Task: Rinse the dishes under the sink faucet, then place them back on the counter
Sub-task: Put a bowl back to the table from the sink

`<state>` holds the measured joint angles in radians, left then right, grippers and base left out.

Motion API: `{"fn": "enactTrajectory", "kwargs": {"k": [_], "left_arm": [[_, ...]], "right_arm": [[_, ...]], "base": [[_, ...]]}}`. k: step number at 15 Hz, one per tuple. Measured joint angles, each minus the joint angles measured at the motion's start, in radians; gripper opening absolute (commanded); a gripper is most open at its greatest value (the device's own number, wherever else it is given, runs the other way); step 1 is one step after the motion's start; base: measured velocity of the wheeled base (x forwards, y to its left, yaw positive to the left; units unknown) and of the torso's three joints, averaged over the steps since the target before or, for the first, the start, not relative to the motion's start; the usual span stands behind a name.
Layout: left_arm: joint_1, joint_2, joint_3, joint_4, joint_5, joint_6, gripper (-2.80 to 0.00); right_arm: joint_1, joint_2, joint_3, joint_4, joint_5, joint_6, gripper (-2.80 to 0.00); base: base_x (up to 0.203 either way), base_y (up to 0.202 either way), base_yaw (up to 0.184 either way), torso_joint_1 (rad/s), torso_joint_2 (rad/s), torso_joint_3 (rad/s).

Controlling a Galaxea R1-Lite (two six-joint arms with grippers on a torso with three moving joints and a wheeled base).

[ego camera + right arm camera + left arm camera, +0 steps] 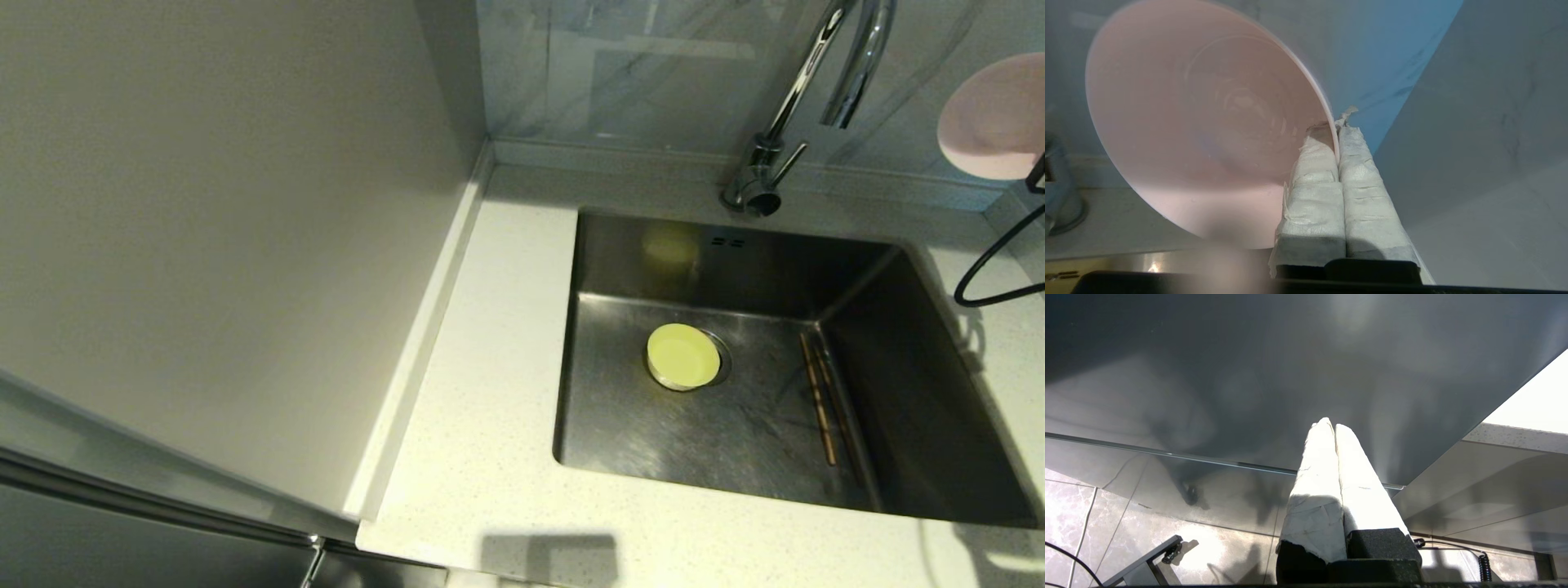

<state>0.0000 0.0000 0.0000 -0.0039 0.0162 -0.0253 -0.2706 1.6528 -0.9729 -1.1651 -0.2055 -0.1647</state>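
A: What is seen from the head view?

B: The yellow-green bowl (683,356) is seen upright over the drain of the sink (931,408). Two chopsticks (819,398) are laid near the sink's right wall. The pink bowl (990,116) is held up high, to the right of the faucet (816,90). No dishes are seen on the counter (490,392), so most of the job looks to be left.

A: And the left wrist view?

B: The left gripper (1329,424) is kept low beside a cabinet, away from the sink. Its fingers are pressed together and nothing is held.

A: And the right wrist view?

B: The pink bowl's rim is pinched by the right gripper (1337,134). One finger is inside the bowl and one is outside, nearly closed.
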Motion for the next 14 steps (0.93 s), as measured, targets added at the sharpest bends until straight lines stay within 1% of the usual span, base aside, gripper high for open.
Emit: {"fn": "enactTrajectory", "kwargs": {"k": [1, 2, 4, 6, 9, 10, 12, 14], "left_arm": [[0.000, 0.000, 0.000, 0.000, 0.000, 0.000, -2.80], [0.000, 0.000, 0.000, 0.000, 0.000, 0.000, -2.80], [0.000, 0.000, 0.000, 0.000, 0.000, 0.000, -2.80], [0.000, 0.000, 0.000, 0.000, 0.000, 0.000, -2.80], [0.000, 0.000, 0.000, 0.000, 0.000, 0.000, -2.80], [0.000, 0.000, 0.000, 0.000, 0.000, 0.000, -2.80], [0.000, 0.000, 0.000, 0.000, 0.000, 0.000, -2.80], [0.000, 0.000, 0.000, 0.000, 0.000, 0.000, -2.80]], "right_arm": [[0.000, -0.008, 0.023, -0.058, 0.012, -0.001, -2.80], [0.000, -0.015, 0.042, -0.083, 0.015, -0.002, -2.80], [0.000, -0.027, 0.071, -0.089, 0.016, -0.003, -2.80], [0.000, -0.035, 0.053, -0.096, 0.016, -0.005, -2.80], [0.000, -0.041, 0.075, -0.088, 0.021, -0.007, -2.80], [-0.001, -0.044, 0.084, -0.061, 0.021, -0.007, -2.80], [-0.009, -0.052, 0.051, 0.078, 0.023, -0.006, -2.80], [-0.033, -0.065, -0.038, 0.329, 0.023, 0.009, -2.80]], "base": [[0.000, 0.000, 0.000, 0.000, 0.00, 0.000], [0.000, 0.000, 0.000, 0.000, 0.00, 0.000], [0.000, 0.000, 0.000, 0.000, 0.00, 0.000], [0.000, 0.000, 0.000, 0.000, 0.00, 0.000], [0.000, 0.000, 0.000, 0.000, 0.00, 0.000], [0.000, 0.000, 0.000, 0.000, 0.00, 0.000], [0.000, 0.000, 0.000, 0.000, 0.00, 0.000], [0.000, 0.000, 0.000, 0.000, 0.00, 0.000]]}}
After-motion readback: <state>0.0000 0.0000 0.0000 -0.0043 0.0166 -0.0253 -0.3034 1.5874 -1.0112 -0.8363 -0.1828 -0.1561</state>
